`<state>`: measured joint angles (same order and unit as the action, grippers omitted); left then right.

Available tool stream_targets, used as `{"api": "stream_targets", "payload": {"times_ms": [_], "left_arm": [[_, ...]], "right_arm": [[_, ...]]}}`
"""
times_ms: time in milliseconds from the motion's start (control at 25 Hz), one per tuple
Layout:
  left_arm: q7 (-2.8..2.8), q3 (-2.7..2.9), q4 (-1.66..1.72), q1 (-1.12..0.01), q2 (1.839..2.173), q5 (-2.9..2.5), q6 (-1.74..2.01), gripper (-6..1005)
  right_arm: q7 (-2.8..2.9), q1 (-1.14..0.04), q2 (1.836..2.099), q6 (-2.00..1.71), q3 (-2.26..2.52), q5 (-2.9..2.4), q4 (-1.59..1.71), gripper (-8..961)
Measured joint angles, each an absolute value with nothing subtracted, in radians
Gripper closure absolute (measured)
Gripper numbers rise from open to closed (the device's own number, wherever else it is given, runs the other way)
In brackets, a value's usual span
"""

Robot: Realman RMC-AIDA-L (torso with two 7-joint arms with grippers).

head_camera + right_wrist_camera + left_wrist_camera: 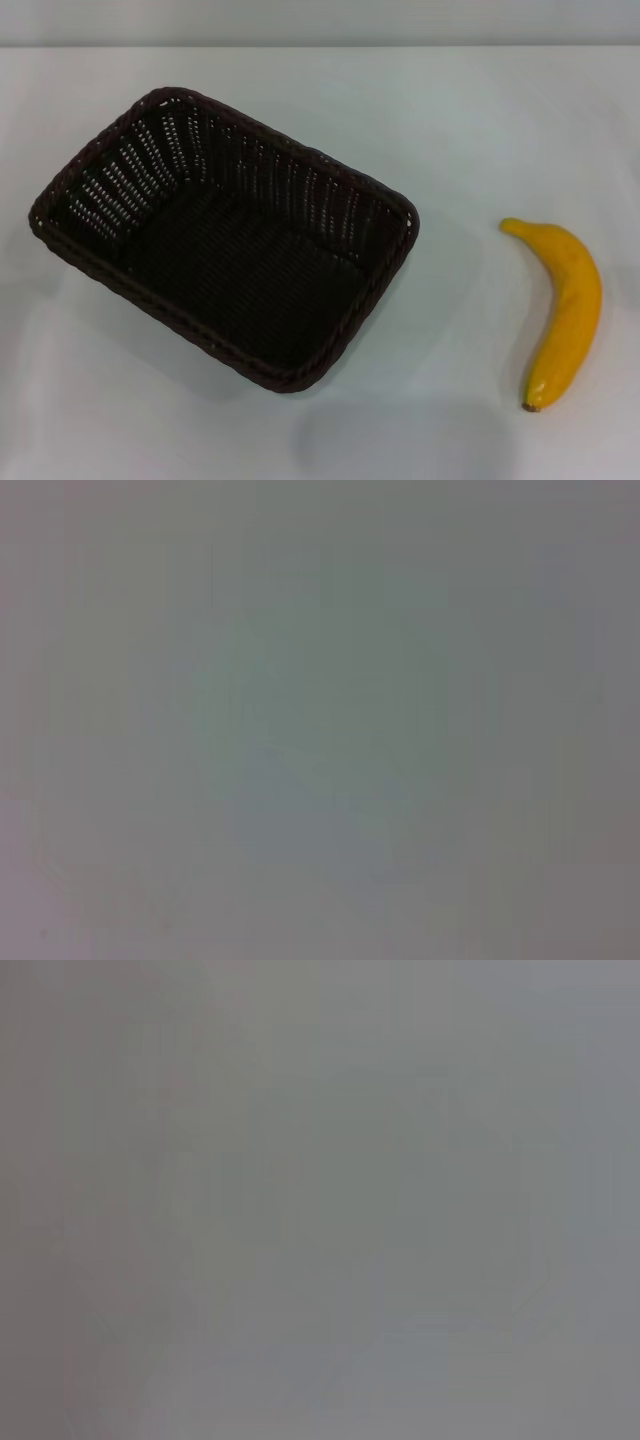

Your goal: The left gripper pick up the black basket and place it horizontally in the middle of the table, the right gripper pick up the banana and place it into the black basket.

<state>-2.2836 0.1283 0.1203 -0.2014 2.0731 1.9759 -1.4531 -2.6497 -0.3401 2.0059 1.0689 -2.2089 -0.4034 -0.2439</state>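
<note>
On a plain white table (450, 120), an empty black basket (225, 235) sits askew left of a banana (565, 310); no claw is seen, so its state cannot be told, and lifting and squaring the basket is judged the first step.

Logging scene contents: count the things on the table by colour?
Black: 1, the basket
Yellow: 1, the banana
Total: 2, both on the table. No gripper shows in any view.
</note>
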Motion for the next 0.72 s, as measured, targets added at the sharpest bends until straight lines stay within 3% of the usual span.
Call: {"api": "stream_targets", "payload": {"times_ms": [120, 280, 600, 720], "left_arm": [[-1.999, 0.128, 0.299, -0.205, 2.060, 1.838, -1.441, 137], [-1.597, 0.141, 0.538, -0.255, 1.993, 1.578, -1.457, 137], [-1.015, 0.530, 0.787, -0.438, 1.765, 1.228, -1.491, 138], [-0.915, 0.604, 0.808, -0.527, 1.724, 1.106, -1.513, 138]], "right_arm": [[-2.647, -0.344, 2.008, 1.069, -2.209, -0.403, -0.245, 105], [-2.645, -0.351, 2.011, 1.069, -2.209, -0.403, -0.245, 106], [-2.641, -0.357, 2.013, 1.069, -2.200, -0.404, -0.241, 109], [-2.640, -0.362, 2.016, 1.069, -2.198, -0.408, -0.237, 110]]}}
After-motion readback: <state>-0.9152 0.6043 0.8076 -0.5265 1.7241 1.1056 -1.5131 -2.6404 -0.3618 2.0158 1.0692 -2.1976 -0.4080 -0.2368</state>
